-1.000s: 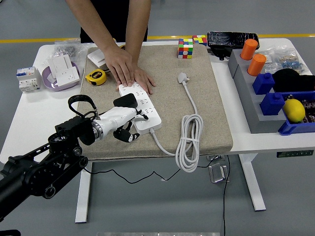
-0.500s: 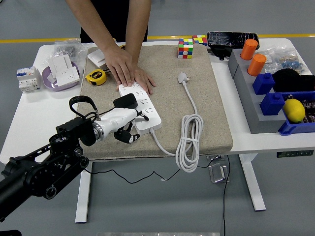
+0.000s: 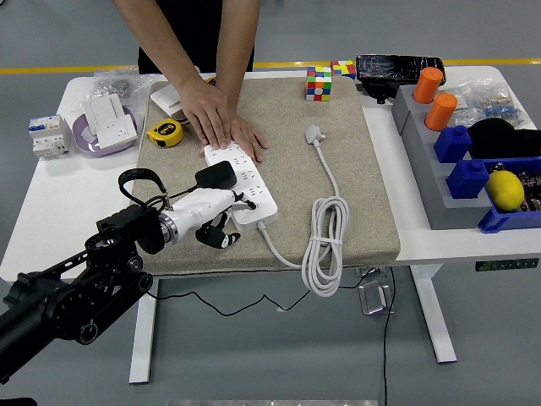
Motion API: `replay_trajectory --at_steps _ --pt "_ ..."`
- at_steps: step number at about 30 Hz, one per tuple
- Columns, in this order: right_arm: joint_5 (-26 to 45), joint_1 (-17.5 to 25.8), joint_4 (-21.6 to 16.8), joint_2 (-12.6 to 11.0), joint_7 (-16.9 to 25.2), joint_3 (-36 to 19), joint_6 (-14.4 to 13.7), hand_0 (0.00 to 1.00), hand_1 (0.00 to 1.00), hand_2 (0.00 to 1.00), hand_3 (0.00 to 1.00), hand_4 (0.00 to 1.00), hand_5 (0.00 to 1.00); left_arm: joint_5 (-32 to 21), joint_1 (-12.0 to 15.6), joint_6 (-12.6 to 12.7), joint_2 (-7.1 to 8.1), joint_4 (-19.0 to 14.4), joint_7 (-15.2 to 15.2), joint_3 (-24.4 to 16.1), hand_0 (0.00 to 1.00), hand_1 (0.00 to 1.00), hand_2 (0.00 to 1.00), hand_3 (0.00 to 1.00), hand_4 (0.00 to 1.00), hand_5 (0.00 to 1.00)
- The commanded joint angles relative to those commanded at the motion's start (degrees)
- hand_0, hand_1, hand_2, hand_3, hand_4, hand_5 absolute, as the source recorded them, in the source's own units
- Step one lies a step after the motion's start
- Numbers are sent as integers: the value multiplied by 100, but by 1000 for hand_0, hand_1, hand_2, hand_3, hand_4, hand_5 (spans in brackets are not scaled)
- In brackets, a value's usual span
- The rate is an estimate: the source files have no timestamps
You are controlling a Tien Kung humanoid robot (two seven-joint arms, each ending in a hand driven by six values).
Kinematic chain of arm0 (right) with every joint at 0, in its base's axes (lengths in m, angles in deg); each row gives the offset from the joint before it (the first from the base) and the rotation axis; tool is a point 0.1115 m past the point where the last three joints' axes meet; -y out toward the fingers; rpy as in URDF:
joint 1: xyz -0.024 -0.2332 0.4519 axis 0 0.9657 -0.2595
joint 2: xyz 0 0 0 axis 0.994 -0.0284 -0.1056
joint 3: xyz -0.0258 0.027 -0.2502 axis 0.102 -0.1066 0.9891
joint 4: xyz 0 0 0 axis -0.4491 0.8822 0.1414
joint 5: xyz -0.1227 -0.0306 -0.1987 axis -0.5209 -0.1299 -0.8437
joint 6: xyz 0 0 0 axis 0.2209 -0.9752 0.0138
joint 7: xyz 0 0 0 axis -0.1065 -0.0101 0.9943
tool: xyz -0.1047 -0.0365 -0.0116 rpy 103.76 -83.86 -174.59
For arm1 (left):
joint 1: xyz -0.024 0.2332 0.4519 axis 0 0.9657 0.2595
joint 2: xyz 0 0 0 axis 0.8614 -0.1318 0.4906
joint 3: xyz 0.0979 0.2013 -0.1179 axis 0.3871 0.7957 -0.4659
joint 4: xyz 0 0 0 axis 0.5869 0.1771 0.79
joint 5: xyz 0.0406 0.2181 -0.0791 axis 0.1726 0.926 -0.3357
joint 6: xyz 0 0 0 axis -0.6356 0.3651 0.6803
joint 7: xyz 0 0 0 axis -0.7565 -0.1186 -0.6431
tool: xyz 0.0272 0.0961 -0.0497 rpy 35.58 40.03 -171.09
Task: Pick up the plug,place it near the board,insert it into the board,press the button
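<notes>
Black plug (image 3: 215, 175) in white board, left robot hand (image 3: 209, 213) beside it.

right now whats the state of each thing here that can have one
black plug: plugged into the strip, not held
power strip: flat on the mat, pinned by the person's hands
white plug: loose on the mat, unplugged
white cord: coiled, loop hanging off the near edge
tape measure: retracted

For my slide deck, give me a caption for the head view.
Left hand reaches a finger to white power strip that a person's hand steadies.
</notes>
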Motion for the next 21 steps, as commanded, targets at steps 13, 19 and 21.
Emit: replay_trajectory --at_steps 13,19,21 --pt "-2 -16 1 7 -3 -17 -3 887 807 772 807 998 998 55 19 11 37 -155 -2 -110 149 24 146 768 670 2" --pt "-16 -19 0 13 -6 -53 -4 887 807 772 808 998 998 145 181 12 109 -652 18 -462 154 27 148 763 668 2" --pt "-15 -14 2 16 -7 -58 -5 886 807 772 808 998 998 127 268 32 98 -854 19 -679 164 38 159 749 664 2"
